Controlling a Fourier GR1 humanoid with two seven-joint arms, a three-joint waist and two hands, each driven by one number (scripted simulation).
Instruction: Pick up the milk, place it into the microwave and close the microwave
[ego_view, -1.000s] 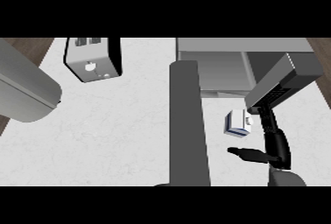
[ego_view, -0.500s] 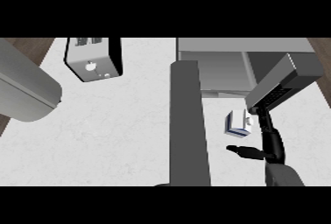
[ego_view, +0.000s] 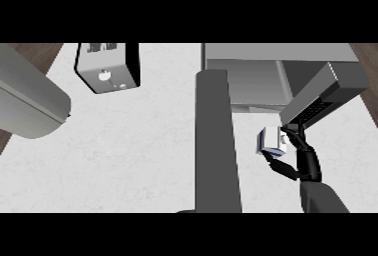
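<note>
Hiding most of the left forearm (ego_view: 26, 97) past the view's left edge, with no left hand showing anywhere. Cutting off the microwave (ego_view: 251, 75) at the top band, its cavity opening toward the counter (ego_view: 125, 150). Blocking the middle of the view with the tall dark grey open door, running from the lower edge up to the microwave's front. Standing out to the right, the microwave's keypad panel, its lower end hanging just above the milk (ego_view: 270, 141). Standing apart at upper left, a toaster (ego_view: 109, 65). Sitting on the counter below the keypad panel, the milk, a small white carton with a blue side, partly covered. Curling round the milk, the right hand (ego_view: 295, 157), fingers along one side, thumb under it.
</note>
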